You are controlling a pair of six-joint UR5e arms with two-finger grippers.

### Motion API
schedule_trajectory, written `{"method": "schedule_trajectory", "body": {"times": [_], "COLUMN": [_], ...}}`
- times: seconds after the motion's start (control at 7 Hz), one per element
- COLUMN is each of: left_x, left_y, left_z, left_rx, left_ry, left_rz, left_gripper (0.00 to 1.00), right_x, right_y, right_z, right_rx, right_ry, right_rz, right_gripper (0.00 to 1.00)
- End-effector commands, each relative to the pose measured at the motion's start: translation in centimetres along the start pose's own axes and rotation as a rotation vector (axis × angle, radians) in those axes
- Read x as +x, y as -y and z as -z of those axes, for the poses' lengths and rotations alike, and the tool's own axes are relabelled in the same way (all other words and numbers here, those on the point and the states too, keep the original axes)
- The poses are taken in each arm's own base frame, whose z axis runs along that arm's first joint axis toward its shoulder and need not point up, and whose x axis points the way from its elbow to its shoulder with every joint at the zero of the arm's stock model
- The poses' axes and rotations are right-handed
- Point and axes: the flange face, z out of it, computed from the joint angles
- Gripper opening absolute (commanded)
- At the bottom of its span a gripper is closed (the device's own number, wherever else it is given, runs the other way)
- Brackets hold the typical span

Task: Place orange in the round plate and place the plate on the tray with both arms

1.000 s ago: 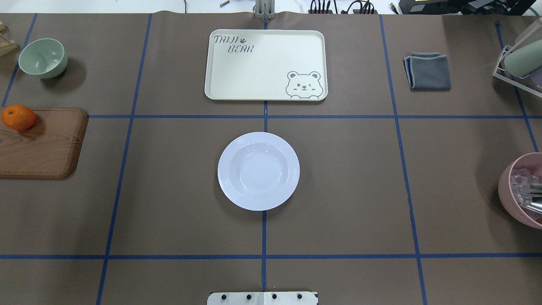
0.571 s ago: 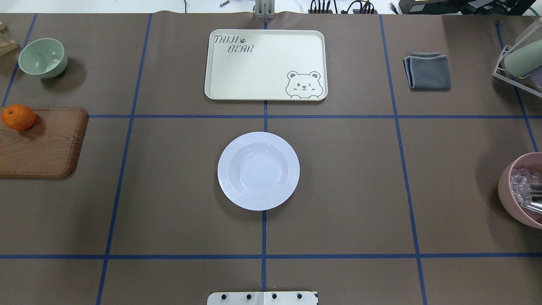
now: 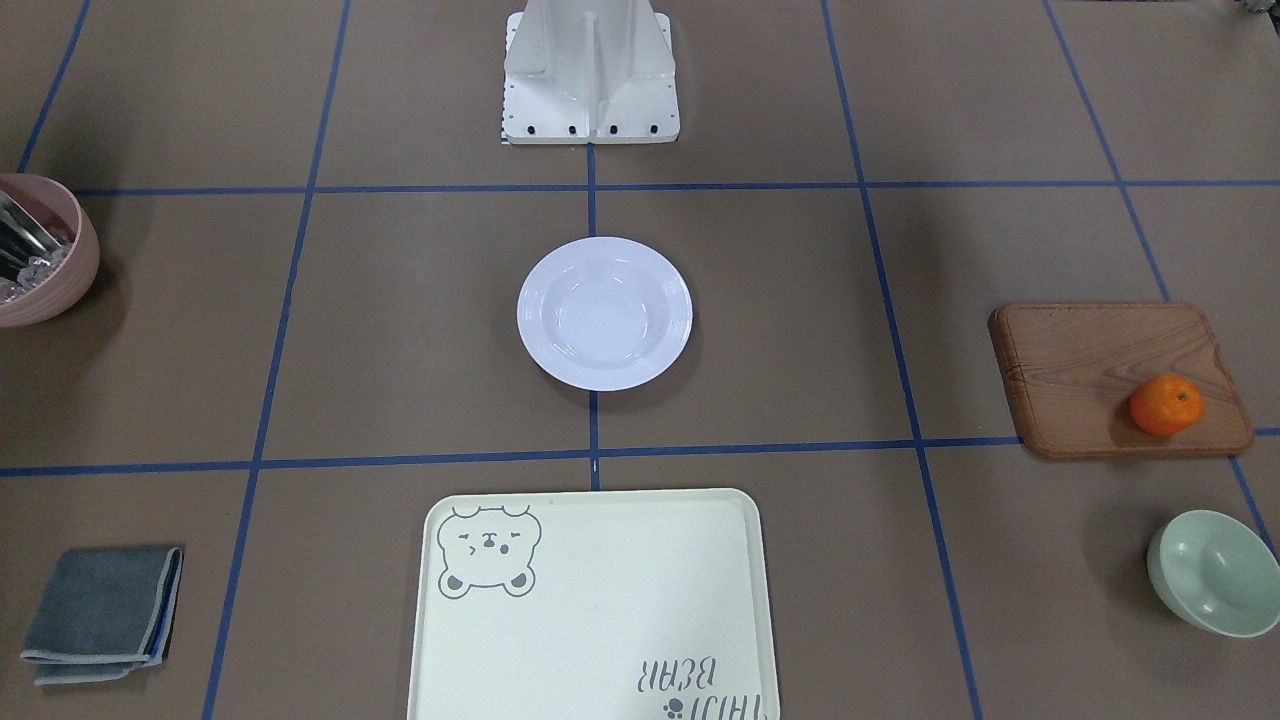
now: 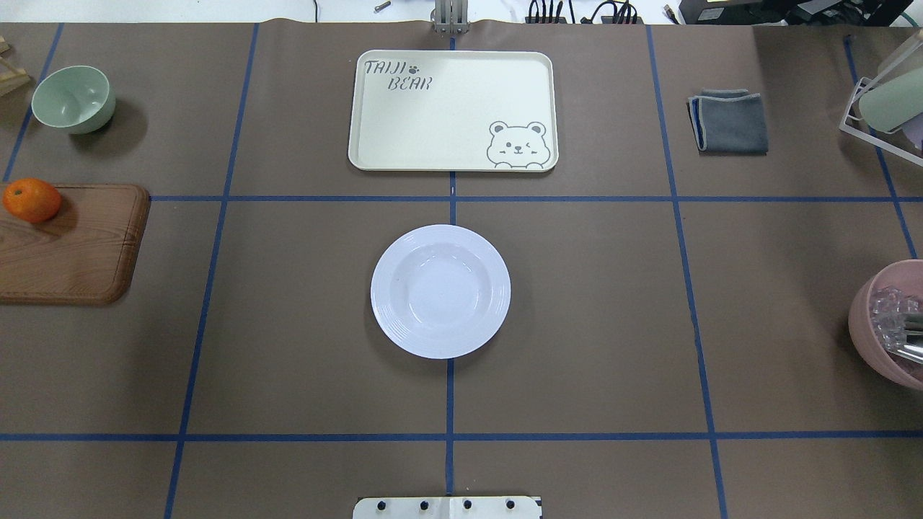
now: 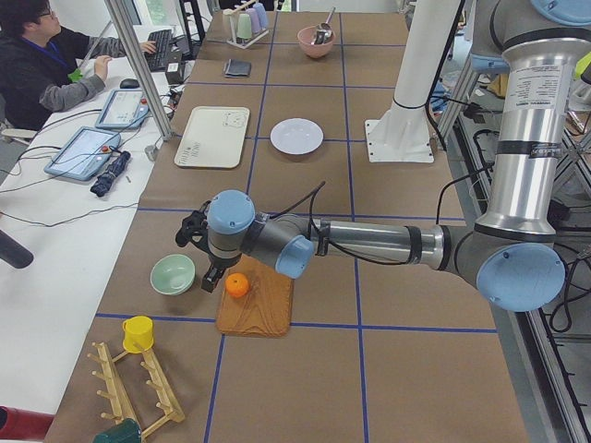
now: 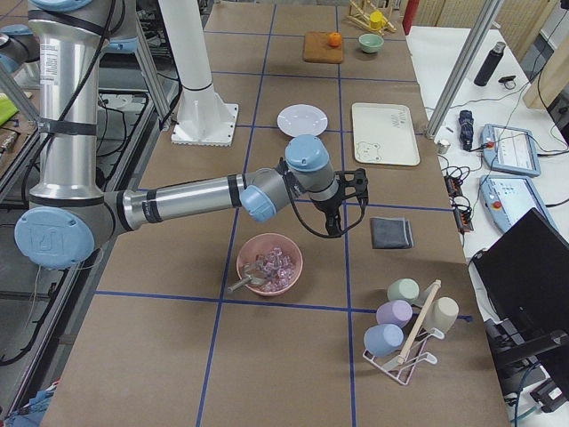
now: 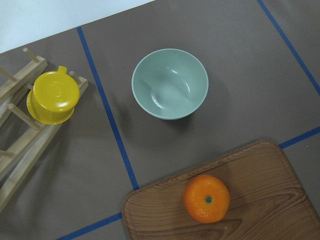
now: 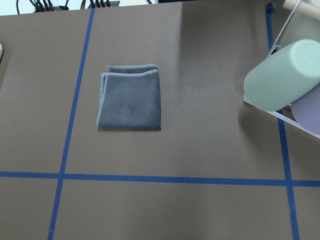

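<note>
The orange (image 4: 31, 200) lies on the far left corner of a wooden board (image 4: 72, 245), and the left wrist view shows the orange (image 7: 206, 198) from above. The round plate (image 4: 440, 291) sits bare at the table's middle. Beyond it lies the tray (image 4: 447, 108), with nothing on it. In the exterior left view my left gripper (image 5: 209, 277) hangs just above the orange (image 5: 237, 285); it is open. My right gripper (image 6: 336, 227) shows only in the exterior right view, hovering near the grey cloth (image 6: 391, 233); it is also open.
A pale-green bowl (image 4: 73, 98) stands behind the board. A yellow cup (image 7: 52, 97) sits on a wooden rack at the left end. On the right are a folded grey cloth (image 4: 728, 121), a pink bowl (image 4: 862, 317) and a cup rack (image 8: 282, 75).
</note>
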Motion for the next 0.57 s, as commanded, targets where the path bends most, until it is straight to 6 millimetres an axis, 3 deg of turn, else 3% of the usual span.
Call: {"method": "schedule_trajectory", "body": {"times": [0.0, 0.14, 0.43], "left_x": [1.4, 3.2, 5.0], "left_y": [-0.1, 0.8, 0.7], "left_z": [-5.4, -8.1, -12.7], "left_rx": [-0.014, -0.025, -0.001], "left_ry": [0.018, 0.016, 0.068], "left_rz": [0.008, 0.035, 0.077], "left_gripper": [0.99, 0.99, 0.99], "right_x": [-6.1, -8.9, -15.1], "right_y": [-1.1, -1.8, -3.2], "right_z": [-3.2, -4.9, -8.1], "right_rx": [-0.032, -0.041, -0.027], "right_ry": [-0.141, -0.137, -0.137], "right_rz": [0.029, 0.003, -0.079], "right_gripper": [1.0, 1.0, 1.0]}}
